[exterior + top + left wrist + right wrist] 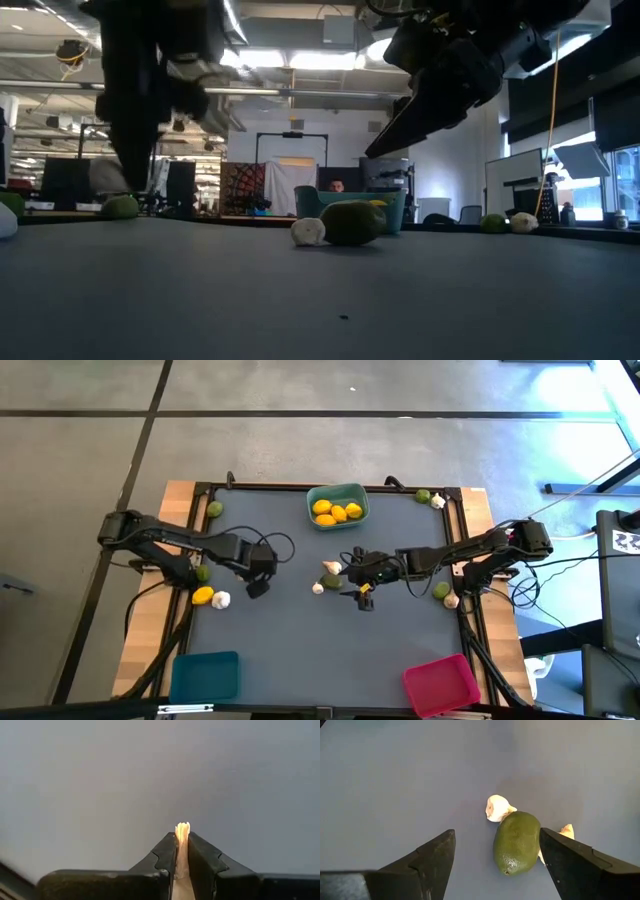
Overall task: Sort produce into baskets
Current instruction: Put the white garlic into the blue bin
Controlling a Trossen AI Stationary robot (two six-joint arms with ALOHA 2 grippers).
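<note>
My left gripper [258, 586] hangs over the table's left middle, shut on a pale garlic stalk [182, 832]. My right gripper [360, 582] stands open above a green lime [516, 842] that lies between two garlic bulbs [497, 808] [566, 831] at the table's middle, touching none of them. The teal basket [360, 510] at the far edge holds four yellow lemons [337, 511]. The blue basket [205, 676] sits at the near left and the pink basket [440, 684] at the near right. A lime [203, 572], a lemon [203, 596] and a garlic [221, 600] lie at the left edge. My left gripper pinches a thin, pale, ribbed stalk [183, 828] between its two fingertips [167, 852], coming from above and pointing steeply down. The stalk's end pokes out past the fingertips. The fingers hide the rest of the garlic in the wrist view. A pale lump [104, 178] shows by the fingers, above the table.
More produce lies along the edges: a lime [214, 509] at the far left, a lime [423, 496] with a garlic [437, 502] at the far right, and a lime [441, 591] with a garlic [452, 600] at the right. The dark mat between the arms and the near baskets is bare.
</note>
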